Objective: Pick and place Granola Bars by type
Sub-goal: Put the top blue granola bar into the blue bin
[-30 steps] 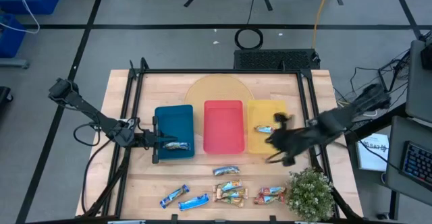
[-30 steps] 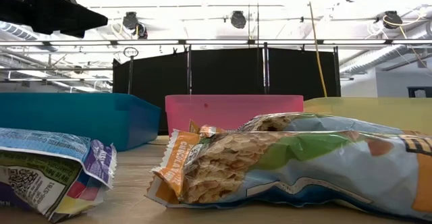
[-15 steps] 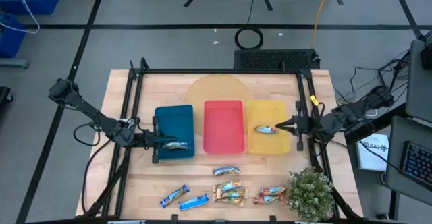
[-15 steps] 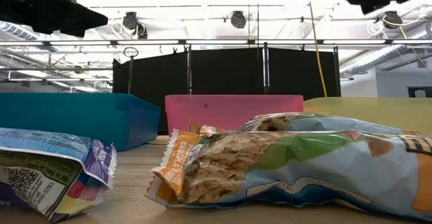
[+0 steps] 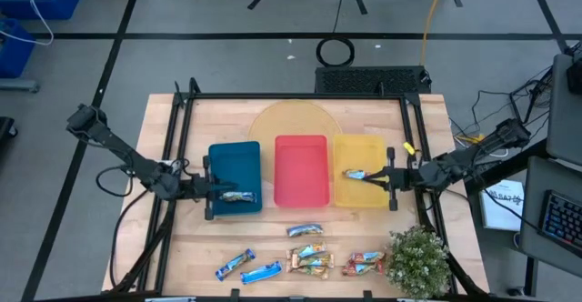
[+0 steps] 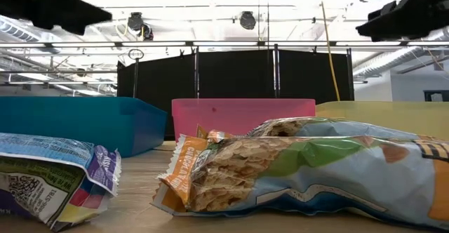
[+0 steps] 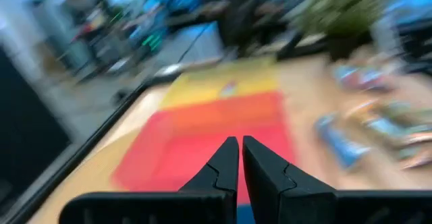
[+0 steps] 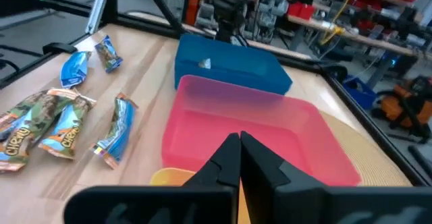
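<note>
Several granola bars (image 5: pixel 309 258) lie flat along the table's near edge. Two have bright blue wrappers (image 5: pixel 247 267), several are tan and light blue (image 6: pixel 316 170), and two are red-orange (image 5: pixel 364 263). One bar (image 5: pixel 238 196) lies in the blue tray (image 5: pixel 235 161), and another (image 5: pixel 355 175) in the yellow tray (image 5: pixel 359 197). My left gripper (image 5: pixel 216 193) is shut over the blue tray's left part, just left of the bar there. My right gripper (image 5: pixel 376 179) is shut over the yellow tray's right part, pointing left at that bar. Its own wrist view shows nothing between the fingers (image 8: pixel 239 146).
The red tray (image 5: pixel 301 170) stands between the blue and yellow trays. A round tan mat (image 5: pixel 296 120) lies behind them. A potted plant (image 5: pixel 420 261) stands at the near right corner. A black frame (image 5: pixel 186 138) borders the table's sides.
My right gripper swung from near the yellow tray's near right corner toward the table's right edge. It then came back left and down, and now lies level over the yellow tray. The bars and trays have stayed where they were.
</note>
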Motion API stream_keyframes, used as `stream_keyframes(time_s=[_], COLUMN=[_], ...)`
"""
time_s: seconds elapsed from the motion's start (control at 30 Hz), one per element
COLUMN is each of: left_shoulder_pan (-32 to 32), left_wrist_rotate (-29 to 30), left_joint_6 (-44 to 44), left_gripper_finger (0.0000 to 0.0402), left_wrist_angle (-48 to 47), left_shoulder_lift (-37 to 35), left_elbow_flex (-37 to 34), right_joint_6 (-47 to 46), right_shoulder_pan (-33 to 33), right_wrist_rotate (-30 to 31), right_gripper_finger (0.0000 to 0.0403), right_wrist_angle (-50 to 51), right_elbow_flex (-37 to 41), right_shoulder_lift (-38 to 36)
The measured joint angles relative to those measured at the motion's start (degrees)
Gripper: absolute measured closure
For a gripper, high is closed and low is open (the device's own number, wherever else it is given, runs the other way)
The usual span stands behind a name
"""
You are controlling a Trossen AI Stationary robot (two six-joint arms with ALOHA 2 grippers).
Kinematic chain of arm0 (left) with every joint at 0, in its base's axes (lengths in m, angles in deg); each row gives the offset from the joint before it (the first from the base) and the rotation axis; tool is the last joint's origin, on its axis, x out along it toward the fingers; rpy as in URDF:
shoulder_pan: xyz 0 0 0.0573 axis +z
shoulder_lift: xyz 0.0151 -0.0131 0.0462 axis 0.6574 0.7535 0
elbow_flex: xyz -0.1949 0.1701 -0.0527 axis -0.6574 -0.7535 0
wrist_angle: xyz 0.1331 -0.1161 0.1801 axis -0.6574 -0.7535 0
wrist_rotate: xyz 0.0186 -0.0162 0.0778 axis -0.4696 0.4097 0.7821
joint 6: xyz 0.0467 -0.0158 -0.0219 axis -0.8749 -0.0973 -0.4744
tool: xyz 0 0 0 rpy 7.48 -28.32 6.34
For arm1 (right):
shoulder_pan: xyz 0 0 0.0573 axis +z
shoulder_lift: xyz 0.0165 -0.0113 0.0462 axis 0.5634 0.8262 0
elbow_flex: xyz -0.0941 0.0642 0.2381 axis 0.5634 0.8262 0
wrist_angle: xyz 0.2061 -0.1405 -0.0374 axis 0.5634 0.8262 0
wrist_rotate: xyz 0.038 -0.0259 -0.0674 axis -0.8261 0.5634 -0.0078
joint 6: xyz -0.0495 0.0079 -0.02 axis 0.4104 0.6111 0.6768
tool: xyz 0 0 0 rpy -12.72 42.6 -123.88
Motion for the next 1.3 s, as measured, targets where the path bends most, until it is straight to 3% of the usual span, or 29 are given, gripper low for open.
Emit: stream_keyframes(time_s=[0.07, 0.17, 0.43, 0.67, 0.77, 0.87, 1.03, 1.2, 1.3], left_shoulder_pan=[-0.4, -1.2, -4.8, -7.6, -9.9, -12.0, -14.2, -16.0, -17.6], left_wrist_rotate=[3.0, 2.4, 8.1, -2.5, -8.5, -14.5, -18.0, -28.2, -30.5], left_joint_6=[4.5, 10.0, 17.1, 40.8, 45.2, 50.4, 60.5, 65.8, 64.3], left_gripper_finger=[0.0371, 0.0371, 0.0393, 0.0397, 0.0398, 0.0397, 0.0394, 0.034, 0.0295], left_wrist_angle=[-9.8, -21.2, -40.9, -66.1, -67.9, -67.8, -67.9, -67.2, -66.3], left_shoulder_lift=[1.1, 4.5, 21.8, 38.7, 44.0, 47.8, 51.7, 54.0, 56.3], left_elbow_flex=[4.4, 11.9, 32.8, 49.0, 53.4, 56.5, 58.1, 57.1, 56.9], right_joint_6=[1.0, 1.9, 2.9, 0.8, 1.0, 1.4, 4.6, 5.0, 5.0], right_shoulder_pan=[0.0, -0.4, -1.6, -1.6, -1.6, -1.5, -1.6, -1.6, -1.6], right_wrist_rotate=[0.2, 0.4, 3.3, -0.1, -4.3, -4.6, -4.5, -4.5, -4.4], right_gripper_finger=[0.0403, 0.0403, 0.0403, 0.0403, 0.0403, 0.0403, 0.0403, 0.0403, 0.0403], right_wrist_angle=[-4.1, -7.9, -12.9, -11.3, -11.2, -12.6, -19.4, -23.7, -24.2], right_elbow_flex=[2.5, 5.5, 8.1, 8.1, 8.1, 8.3, 11.6, 12.4, 12.4], right_shoulder_lift=[0.0, 0.0, -0.5, -2.7, -3.7, -4.2, -4.1, -4.1, -4.1])
